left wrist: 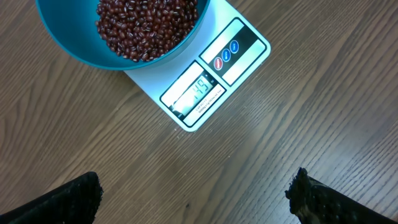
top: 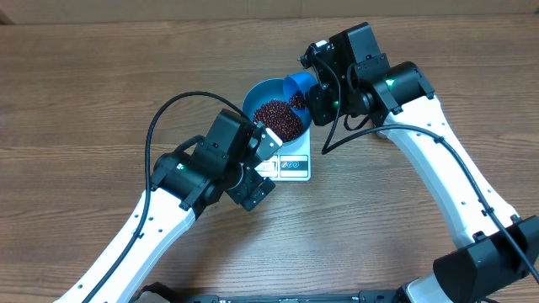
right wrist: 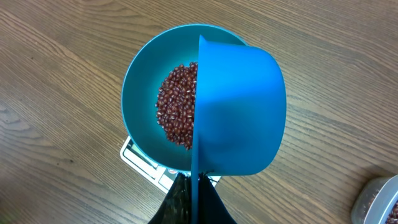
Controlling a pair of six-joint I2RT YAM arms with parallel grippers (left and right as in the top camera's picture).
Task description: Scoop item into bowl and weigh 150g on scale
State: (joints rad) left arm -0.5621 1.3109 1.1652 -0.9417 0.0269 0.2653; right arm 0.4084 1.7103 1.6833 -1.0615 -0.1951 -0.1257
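Nearest the robot, the left gripper (left wrist: pixel 196 186) hangs high over bare worktop (left wrist: pixel 323 112) at about 8 o'clock from the scale (top: pixel 295 167). Its fingers are spread wide and hold nothing. My guess is that it waits there so its wrist camera can watch the display (left wrist: pixel 193 94) without blocking the pour. The digits are too blurred to read surely.

The teal bowl (right wrist: pixel 140 93) sits on the scale toward 12 o'clock, hiding much of the platform but leaving the display and buttons clear. The beans (right wrist: pixel 177 115) lie heaped on its floor, well below the rim.

Beyond that, at the bowl's 2 o'clock rim, the right gripper (right wrist: pixel 193 199) is clamped on the handle of the blue scoop (right wrist: pixel 239 106). The scoop is tipped on edge over the bowl, and the overhead view shows some beans at its mouth, probably so they can be trickled in a few at a time.

In the right wrist view a clear tub (right wrist: pixel 379 199) peeks in at 4 o'clock, well apart from the bowl. Nothing stands in the way of the pour.
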